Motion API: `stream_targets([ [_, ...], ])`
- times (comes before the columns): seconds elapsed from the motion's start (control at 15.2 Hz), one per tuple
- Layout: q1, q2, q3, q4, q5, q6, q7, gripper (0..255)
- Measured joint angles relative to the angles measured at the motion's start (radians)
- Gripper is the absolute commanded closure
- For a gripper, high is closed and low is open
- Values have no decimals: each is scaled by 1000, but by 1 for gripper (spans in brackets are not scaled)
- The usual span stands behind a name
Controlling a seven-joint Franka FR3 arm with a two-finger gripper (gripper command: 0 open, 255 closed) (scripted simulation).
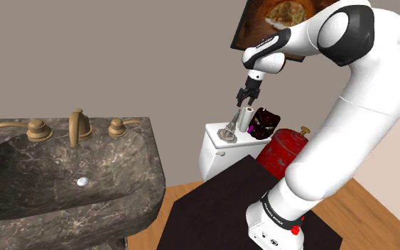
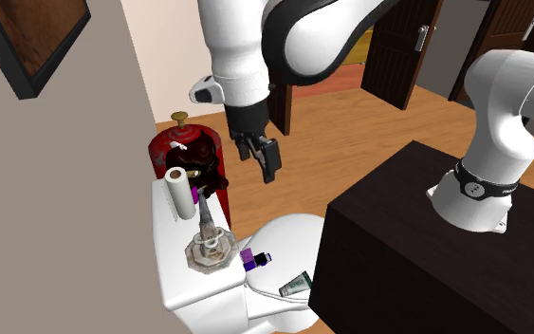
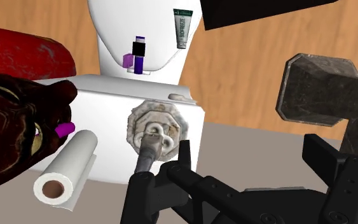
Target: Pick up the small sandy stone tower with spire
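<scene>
The small stone tower (image 3: 155, 127) stands upright on the white toilet tank (image 3: 107, 89), a pale octagonal base with a thin grey spire. It also shows in the shoulder view as the tower (image 1: 228, 133) and in the second exterior view as the tower (image 2: 208, 242). My gripper (image 2: 267, 161) hangs open in the air above the tank, apart from the tower. In the wrist view the gripper (image 3: 247, 151) has its fingers spread wide, and the spire tip lies just beside one finger (image 3: 171, 181). Nothing is between the fingers.
On the tank beside the tower stand a white paper roll (image 2: 176, 190) and a dark figurine (image 2: 208, 171). A red cylinder (image 2: 184, 142) stands behind. A purple bottle (image 2: 252, 258) and a tube (image 2: 296, 283) lie on the toilet lid. A dark marble sink (image 1: 70, 170) is at the shoulder view's left.
</scene>
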Motion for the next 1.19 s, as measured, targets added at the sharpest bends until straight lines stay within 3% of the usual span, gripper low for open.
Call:
stream_targets([
  [0.46, -103, 277, 21, 232, 118, 42, -124, 0],
  [0.79, -190, 468, 49, 449, 175, 24, -177, 0],
  [1.19, -217, 543, 65, 503, 195, 46, -190, 0],
])
